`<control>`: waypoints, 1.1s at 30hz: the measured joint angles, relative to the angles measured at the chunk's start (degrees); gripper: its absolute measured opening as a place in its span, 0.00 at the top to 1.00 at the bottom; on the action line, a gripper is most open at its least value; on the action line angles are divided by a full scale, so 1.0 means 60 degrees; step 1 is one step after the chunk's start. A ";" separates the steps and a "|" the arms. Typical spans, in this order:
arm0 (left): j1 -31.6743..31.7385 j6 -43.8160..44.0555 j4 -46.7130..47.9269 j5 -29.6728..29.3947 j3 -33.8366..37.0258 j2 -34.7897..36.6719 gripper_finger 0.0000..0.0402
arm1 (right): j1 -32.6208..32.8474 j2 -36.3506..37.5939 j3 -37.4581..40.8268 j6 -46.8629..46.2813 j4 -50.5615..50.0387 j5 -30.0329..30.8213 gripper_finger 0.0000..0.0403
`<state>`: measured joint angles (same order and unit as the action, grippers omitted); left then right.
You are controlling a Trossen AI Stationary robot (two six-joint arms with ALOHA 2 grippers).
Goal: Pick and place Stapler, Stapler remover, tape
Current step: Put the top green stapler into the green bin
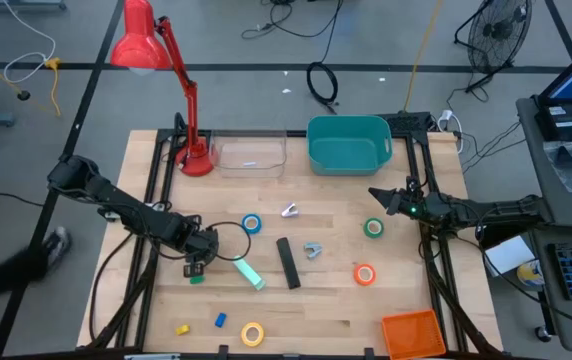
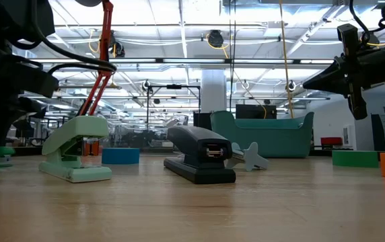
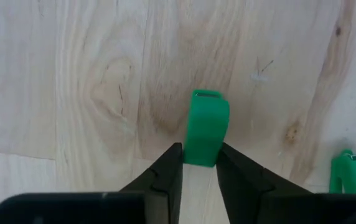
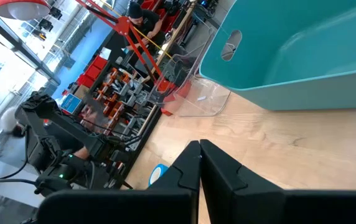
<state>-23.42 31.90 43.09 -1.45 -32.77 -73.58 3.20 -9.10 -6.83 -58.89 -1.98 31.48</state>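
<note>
The black stapler [image 1: 287,262] lies mid-table, and a mint-green stapler [image 1: 249,272] lies just left of it. Two silver staple removers [image 1: 312,250] [image 1: 289,210] lie nearby. The tape rolls lie flat: blue [image 1: 252,224], green [image 1: 373,228], orange [image 1: 365,274] and yellow [image 1: 253,333]. My left gripper [image 1: 197,268] points down at the table's left, closing on a small green block [image 3: 206,127]. My right gripper [image 1: 378,195] hangs shut and level above the table's right side, holding nothing. My left gripper has the small green block between its two fingers [image 3: 168,168], one on each long side of the block's end [image 3: 201,155]. The fingers come from above, pointing down. The block lies flat on the wooden table.
A teal bin [image 1: 349,143] and a clear container [image 1: 251,152] stand at the far edge, beside a red lamp [image 1: 195,158]. An orange tray [image 1: 412,333] sits at the near right corner. Small yellow [image 1: 182,328] and blue [image 1: 220,320] blocks lie near the front.
</note>
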 joint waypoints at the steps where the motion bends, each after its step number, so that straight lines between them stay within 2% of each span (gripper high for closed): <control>1: 0.0000 0.0054 -0.0029 0.0000 0.0000 0.0000 0.79 | 0.0000 0.0000 0.0000 0.0000 0.0000 0.0000 0.99; 19: 0.0167 0.1451 -0.0638 0.0095 -0.0207 0.0091 0.82 | 0.0000 0.0000 0.0000 0.0000 0.0000 0.0000 0.99; 33: 0.1205 0.0557 -0.0234 -0.0189 -0.1752 0.0091 0.82 | 0.0003 0.0001 0.0003 0.0000 -0.0003 0.0000 0.99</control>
<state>-16.19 35.24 41.69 -2.58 -43.29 -73.03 3.22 -9.10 -6.81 -58.89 -2.00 31.48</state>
